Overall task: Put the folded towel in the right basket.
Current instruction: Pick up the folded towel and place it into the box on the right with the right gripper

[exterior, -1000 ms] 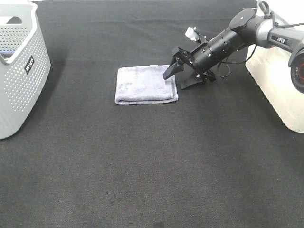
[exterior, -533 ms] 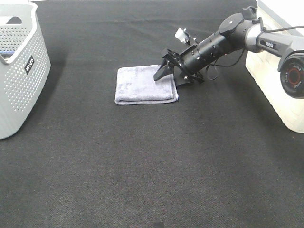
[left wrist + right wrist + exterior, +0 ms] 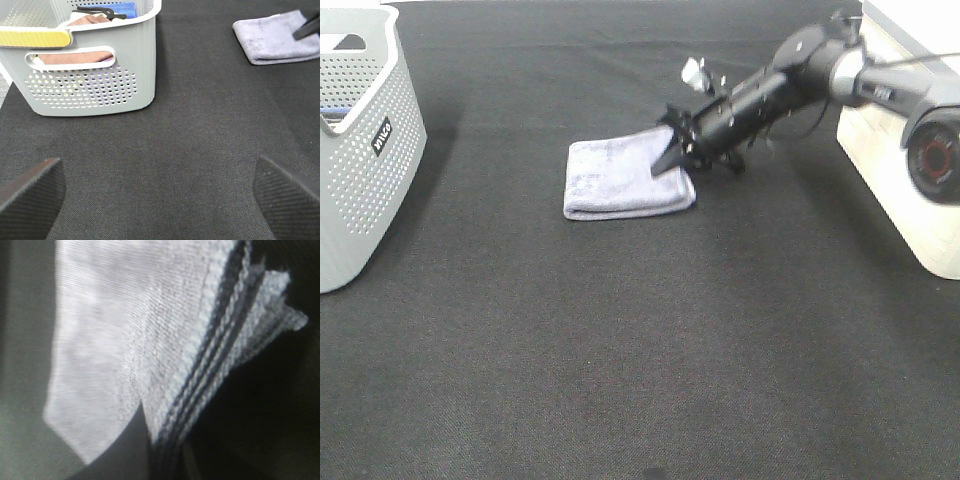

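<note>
Two grippers, one busy: right gripper (image 3: pixel 670 158) comes in low and slanted, pinched onto folded towel (image 3: pixel 615 180) at edge facing right basket (image 3: pixel 905 200), likely catching all layers so fold holds. Rest lies flat on tabletop (image 3: pixel 620 350), well apart from that basket. Left gripper (image 3: pixel 160 192) spread wide, empty, well short of grey basket (image 3: pixel 90 80).

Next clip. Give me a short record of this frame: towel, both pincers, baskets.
towel: folded grey towel on the black cloth tabletop, far right corner raised
right: right pincer shut on the towel's right edge
left: left pincer open, holding nothing
target: white right basket, towel not in it
other: grey perforated basket at left, cloths inside
</note>
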You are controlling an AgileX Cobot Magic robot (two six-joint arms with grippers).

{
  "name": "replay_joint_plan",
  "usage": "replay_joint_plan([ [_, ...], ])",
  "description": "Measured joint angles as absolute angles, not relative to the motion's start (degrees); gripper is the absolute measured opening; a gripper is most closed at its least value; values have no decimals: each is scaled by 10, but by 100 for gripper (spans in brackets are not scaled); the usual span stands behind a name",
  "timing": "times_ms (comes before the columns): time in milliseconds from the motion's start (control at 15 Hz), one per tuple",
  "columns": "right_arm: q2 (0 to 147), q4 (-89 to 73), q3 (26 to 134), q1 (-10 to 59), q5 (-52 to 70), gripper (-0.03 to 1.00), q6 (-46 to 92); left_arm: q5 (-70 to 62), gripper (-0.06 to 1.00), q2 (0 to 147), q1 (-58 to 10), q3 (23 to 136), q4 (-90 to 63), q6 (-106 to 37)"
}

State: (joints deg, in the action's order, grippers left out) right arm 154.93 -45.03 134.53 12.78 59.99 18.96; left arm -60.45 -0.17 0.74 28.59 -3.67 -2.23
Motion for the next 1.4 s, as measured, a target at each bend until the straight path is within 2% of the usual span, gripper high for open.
replay_joint_plan([
  [533,1356,-358,1345,130,627,7,206,-604,97,-2,7,286,-37,-22],
  [1000,1204,-139,1345,123,698,7,135,-604,97,-2,7,286,-37,-22],
  [1400,1140,-147,1345,-48,701,7,109,-604,97,-2,7,286,-37,-22],
])
